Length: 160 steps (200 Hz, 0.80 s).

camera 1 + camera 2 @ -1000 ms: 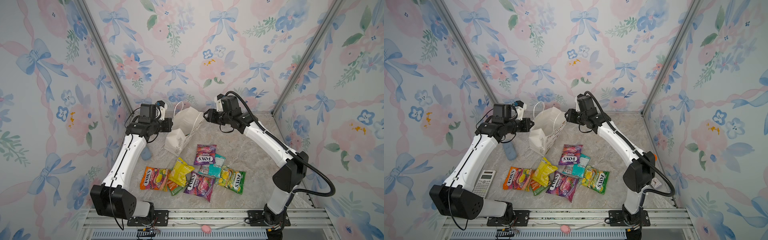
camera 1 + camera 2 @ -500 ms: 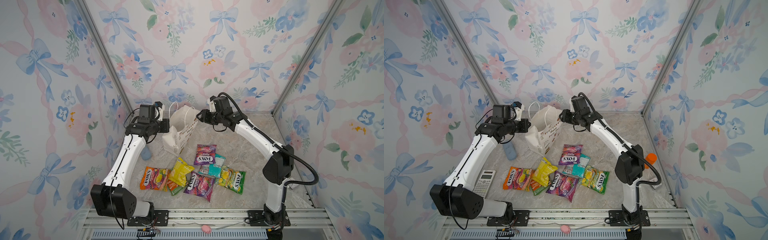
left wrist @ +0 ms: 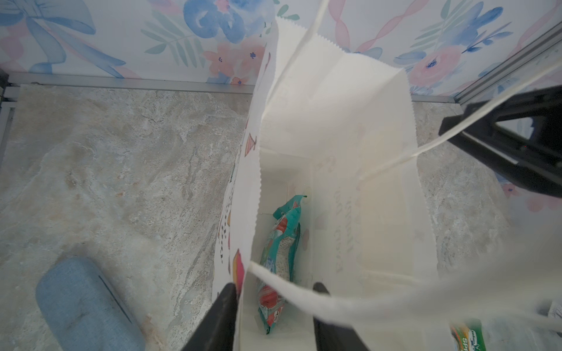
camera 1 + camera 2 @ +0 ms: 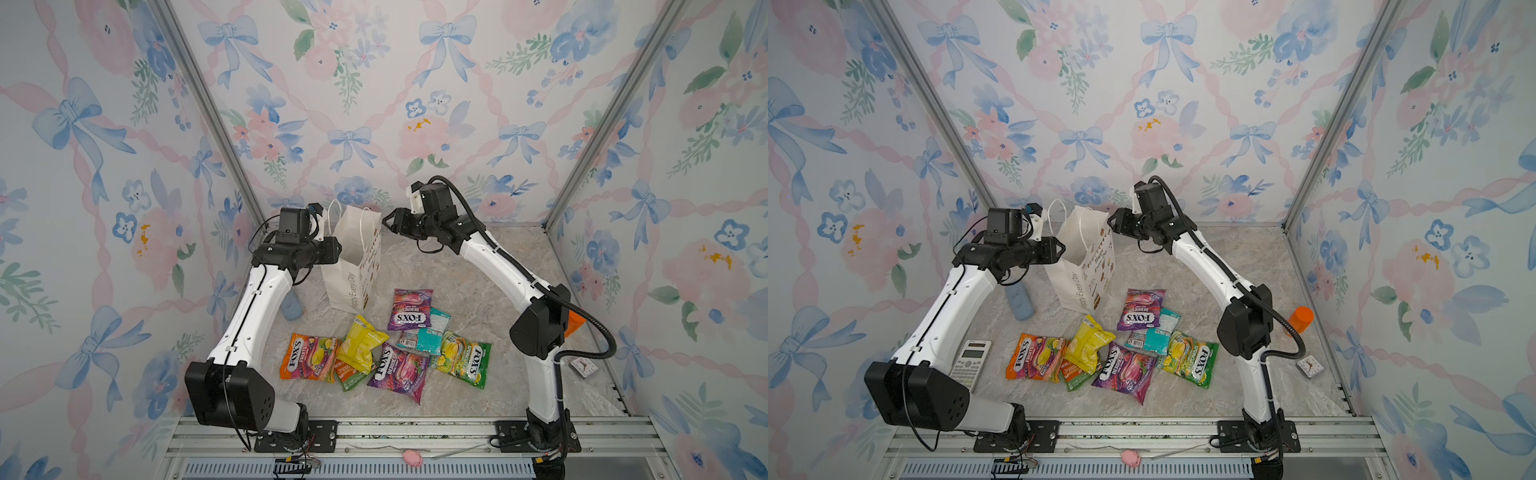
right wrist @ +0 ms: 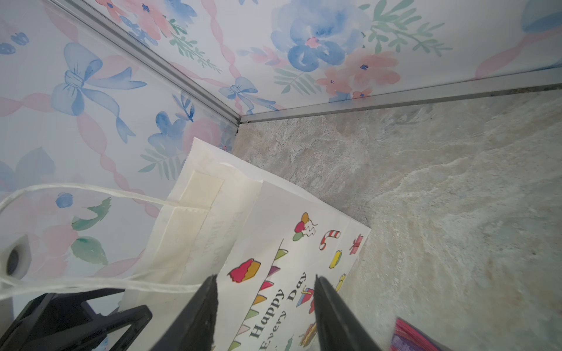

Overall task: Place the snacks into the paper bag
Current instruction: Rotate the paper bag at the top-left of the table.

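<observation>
marble-look tabletop (image 4: 457, 266) first: most snacks (image 4: 397, 368) lie heaped in front of the bag (image 4: 353, 266). one teal packet (image 3: 282, 240) sits on edge on the bag's floor, lengthwise along a wall. bag upright, long axis vertical, mouth up. left gripper (image 3: 273, 287) at the bag's left rim, jaws apart astride the wall, clamping nothing. right gripper (image 5: 264, 278) at the bag's right rim, jaws half-wide, empty. risk: a cord handle (image 3: 334, 307) crosses close over the left gripper, so pulling away could snag it and topple the light bag.

Handle (image 3: 289, 286) perhaps across paper bag (image 3: 334, 106) mouth
</observation>
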Available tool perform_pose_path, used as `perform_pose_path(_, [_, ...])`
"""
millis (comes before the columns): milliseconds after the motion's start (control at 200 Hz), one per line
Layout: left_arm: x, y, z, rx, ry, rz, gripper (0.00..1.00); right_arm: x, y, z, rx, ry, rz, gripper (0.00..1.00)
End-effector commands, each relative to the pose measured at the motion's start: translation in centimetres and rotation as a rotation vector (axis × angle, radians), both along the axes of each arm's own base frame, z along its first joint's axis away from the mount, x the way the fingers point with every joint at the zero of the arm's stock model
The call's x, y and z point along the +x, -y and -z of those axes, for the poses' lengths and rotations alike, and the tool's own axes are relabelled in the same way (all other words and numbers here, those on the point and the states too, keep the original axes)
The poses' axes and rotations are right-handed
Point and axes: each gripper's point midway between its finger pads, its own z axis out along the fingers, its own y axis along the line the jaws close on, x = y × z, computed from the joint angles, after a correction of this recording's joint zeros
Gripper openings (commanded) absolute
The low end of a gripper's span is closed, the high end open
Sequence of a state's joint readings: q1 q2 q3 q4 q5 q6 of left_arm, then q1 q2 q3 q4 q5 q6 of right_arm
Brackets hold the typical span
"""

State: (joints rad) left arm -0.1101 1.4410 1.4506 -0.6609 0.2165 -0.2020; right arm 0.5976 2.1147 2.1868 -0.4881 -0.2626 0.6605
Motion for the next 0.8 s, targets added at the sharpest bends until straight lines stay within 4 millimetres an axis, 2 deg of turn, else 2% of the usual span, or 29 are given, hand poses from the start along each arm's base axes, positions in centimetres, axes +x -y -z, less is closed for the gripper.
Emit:
perform_pose_path(0, [-0.1, -0.5, -0.3, 0.014, -0.009, -0.008, 0.38, -1.0, 0.2, -0.6, -0.029, -0.006, -0.024, 0.53])
perform_pose_path(160, [0.1, -1.1, -1.4, 0.011, 0.018, -0.026, 0.39, -2.3, 3.3, -0.9, -0.058, 0.022, -0.004, 0.53])
perform_pose_path(265, [0.3, -1.5, -2.0, 0.007, 0.031, -0.040, 0.47, -3.8, 5.8, 0.6, -0.084, -0.002, 0.023, 0.53])
perform_pose_path(450, [0.6, -1.8, -1.3, 0.010, 0.015, -0.046, 0.49, -8.1, 10.2, 5.7, -0.164, -0.103, 0.053, 0.53])
perform_pose_path(475, [0.7, -1.9, -1.3, 0.013, 0.015, -0.051, 0.48, -8.6, 10.6, 7.1, -0.189, -0.129, 0.052, 0.53])
perform_pose_path(490, [0.7, -1.9, -1.2, 0.016, 0.013, -0.051, 0.48, -9.2, 10.9, 6.6, -0.187, -0.121, 0.053, 0.53])
perform_pose_path(530, [0.8, -2.1, -1.0, 0.019, 0.008, -0.056, 0.46, -10.1, 11.6, 7.7, -0.200, -0.146, 0.056, 0.53])
perform_pose_path(660, [0.8, -2.1, -0.8, 0.012, 0.001, -0.051, 0.38, -12.5, 12.5, 11.1, -0.214, -0.230, 0.052, 0.52])
perform_pose_path(795, [0.7, -2.1, -0.5, 0.013, -0.003, -0.046, 0.31, -14.1, 12.6, 14.8, -0.207, -0.326, 0.056, 0.52])
